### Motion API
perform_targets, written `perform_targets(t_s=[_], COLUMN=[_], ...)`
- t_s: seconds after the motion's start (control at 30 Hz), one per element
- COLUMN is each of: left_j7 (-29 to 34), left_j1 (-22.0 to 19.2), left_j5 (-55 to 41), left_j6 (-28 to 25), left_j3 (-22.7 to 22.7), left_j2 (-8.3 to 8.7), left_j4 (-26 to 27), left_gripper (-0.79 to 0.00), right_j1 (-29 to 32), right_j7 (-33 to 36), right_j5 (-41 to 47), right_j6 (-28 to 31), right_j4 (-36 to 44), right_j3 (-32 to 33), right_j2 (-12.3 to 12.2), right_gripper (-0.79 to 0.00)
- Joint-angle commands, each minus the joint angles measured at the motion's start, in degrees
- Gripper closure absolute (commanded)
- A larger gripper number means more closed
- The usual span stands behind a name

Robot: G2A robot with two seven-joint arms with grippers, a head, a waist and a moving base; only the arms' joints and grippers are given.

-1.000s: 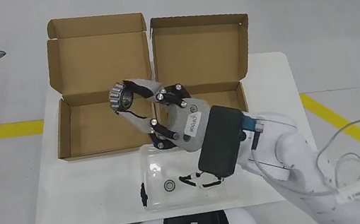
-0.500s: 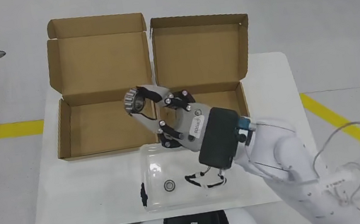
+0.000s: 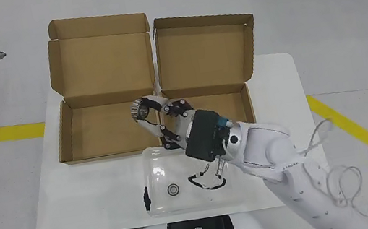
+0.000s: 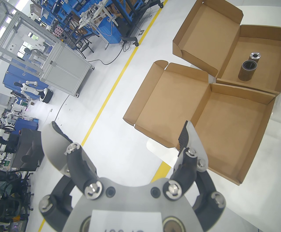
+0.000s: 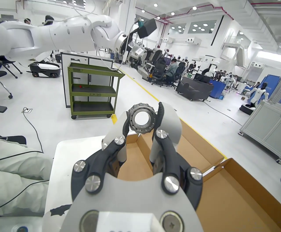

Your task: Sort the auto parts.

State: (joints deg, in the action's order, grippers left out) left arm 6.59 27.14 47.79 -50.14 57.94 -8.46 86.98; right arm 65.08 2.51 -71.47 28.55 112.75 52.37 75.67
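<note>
Bearing (image 5: 142, 121) pinched in right tool (image 5: 142, 119), over a cardboard box (image 3: 99, 132).

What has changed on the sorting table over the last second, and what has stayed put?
The right gripper, shut on the bearing throughout, has carried it a short way across the left box toward the right box and nearer the robot. Nothing was grasped or released. The left gripper stayed open off the table; both boxes, the clear tray and its small parts have not moved.
</note>
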Motion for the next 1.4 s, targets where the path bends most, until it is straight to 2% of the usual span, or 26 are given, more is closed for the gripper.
perform_targets(t_s=[0.0,0.37,0.8,1.07,1.37], left_j7=[0.0,0.0,0.0,0.0,0.0], left_j1=[0.0,0.0,0.0,0.0,0.0], left_j5=[0.0,0.0,0.0,0.0,0.0], left_j6=[0.0,0.0,0.0,0.0,0.0], left_j3=[0.0,0.0,0.0,0.0,0.0], left_j2=[0.00,0.00,0.00,0.00,0.00], left_j4=[0.0,0.0,0.0,0.0,0.0], left_gripper=[-0.785,-0.785,-0.785,-0.785,-0.785], right_j1=[-0.3,-3.0,-12.1,-18.5,-26.3], right_j7=[0.6,6.3,13.4,17.0,21.3], right_j5=[0.3,1.3,6.6,9.7,11.9], right_j6=[0.0,-0.7,-2.3,-3.5,-4.5], right_j4=[-1.1,-7.6,-23.2,-34.6,-45.7], right_j3=[-0.3,-3.7,-9.2,-14.2,-20.7], right_j2=[0.1,1.0,3.9,6.9,11.6], right_gripper=[0.000,0.000,0.000,0.000,0.000])
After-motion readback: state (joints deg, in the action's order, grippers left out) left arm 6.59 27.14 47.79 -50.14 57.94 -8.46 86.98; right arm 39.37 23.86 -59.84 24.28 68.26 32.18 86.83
